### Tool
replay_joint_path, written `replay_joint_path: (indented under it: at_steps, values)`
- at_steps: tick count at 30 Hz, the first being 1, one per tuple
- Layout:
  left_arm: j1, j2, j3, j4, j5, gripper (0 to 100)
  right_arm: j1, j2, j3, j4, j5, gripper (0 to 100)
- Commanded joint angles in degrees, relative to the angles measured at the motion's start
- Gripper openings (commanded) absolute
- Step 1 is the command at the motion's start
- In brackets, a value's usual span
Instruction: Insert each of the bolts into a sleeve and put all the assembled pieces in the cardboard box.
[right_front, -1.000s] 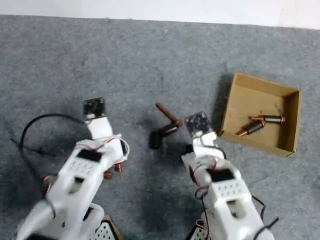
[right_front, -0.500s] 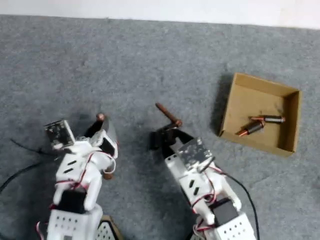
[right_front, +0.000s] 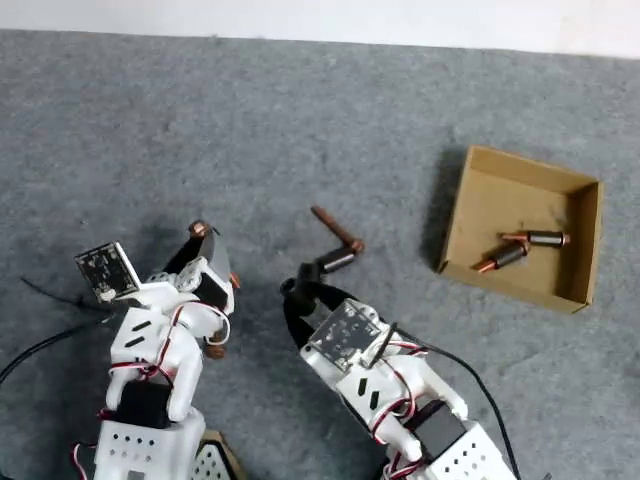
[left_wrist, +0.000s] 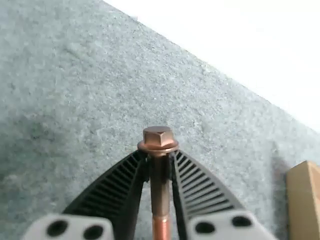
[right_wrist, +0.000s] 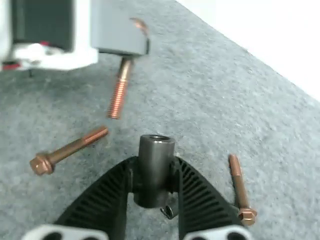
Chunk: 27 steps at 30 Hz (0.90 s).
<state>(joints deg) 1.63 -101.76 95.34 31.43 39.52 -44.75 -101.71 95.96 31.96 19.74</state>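
Observation:
My left gripper (right_front: 203, 258) (left_wrist: 159, 162) is shut on a copper bolt (left_wrist: 159, 175), whose hex head (right_front: 199, 230) sticks out past the fingertips. My right gripper (right_front: 297, 297) (right_wrist: 153, 172) is shut on a black sleeve (right_wrist: 154, 162), held with its open bore facing the left arm. In the right wrist view, the left gripper (right_wrist: 122, 50) hangs just beyond the sleeve with the bolt's threaded shank (right_wrist: 120, 89) pointing down. Two loose bolts (right_wrist: 67, 150) (right_wrist: 240, 189) lie on the carpet. Another sleeve (right_front: 337, 261) lies beside a bolt (right_front: 337, 229). The cardboard box (right_front: 577, 250) holds two assembled pieces (right_front: 520, 247).
Grey carpet covers the table, with open room at the back and on the left. A black cable (right_front: 50, 300) loops on the carpet to the left of the left arm. The box's corner (left_wrist: 306, 200) shows at the edge of the left wrist view.
The right gripper lifted the black sleeve and swung left toward the other arm. The left arm rose and turned its wrist, bringing the bolt head up.

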Motion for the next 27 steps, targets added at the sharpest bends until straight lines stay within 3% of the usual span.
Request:
replay_joint_path:
  at_steps: [1, 27]
  values:
    - [-0.2, -0.7, -4.3, -1.2, 2.9, 1, -0.7, 0.5, 8.0, -0.7, 1.1, 0.4]
    - [16.4, -3.2, -10.5, 1.8, 3.5, 1, -0.7, 0.5, 8.0, -3.4, 5.5, 0.4]
